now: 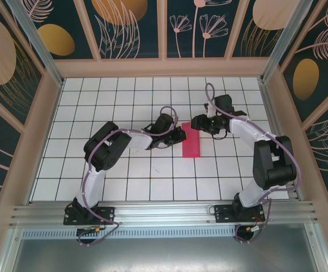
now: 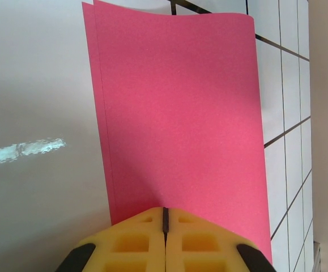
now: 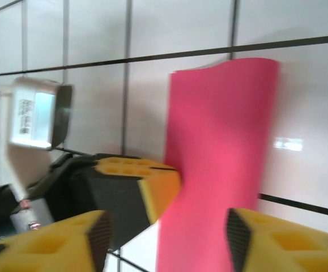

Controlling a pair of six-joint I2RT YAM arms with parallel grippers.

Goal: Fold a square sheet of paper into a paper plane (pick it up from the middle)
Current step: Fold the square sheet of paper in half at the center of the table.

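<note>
Magenta-pink sheet of paper (image 1: 190,141) is doubled over into a narrow strip near the middle of your white tiled worktop (image 1: 124,181), a little to the 3 o'clock side of centre in the top view. Its long axis runs roughly from 12 to 6 o'clock.

Your left tool (image 1: 179,135) meets the strip from its 9 o'clock side. In the left wrist view the yellow pads (image 2: 135,238) are pressed together with only a thin seam between them, and they press on the paper partway along its length (image 2: 180,113). From there the strip stretches away toward 12 o'clock. Along its 9 o'clock edge you can see two layers, slightly offset. The far corner at 1 o'clock curls up off the tiles. A bright streak of glare (image 2: 25,150) sits on the worktop at 9 o'clock of the strip.

Your right tool (image 1: 196,122) hangs near the strip's 12 o'clock end in the top view. In the right wrist view its fingers (image 3: 277,238) stand well apart, and the lower part of the paper (image 3: 220,153) passes between them. You cannot tell from that view whether either pad touches the sheet. There the left tool's yellow pad (image 3: 152,181) bears on the strip's 9 o'clock edge, and the paper's upper end bows into a soft wave.
</note>
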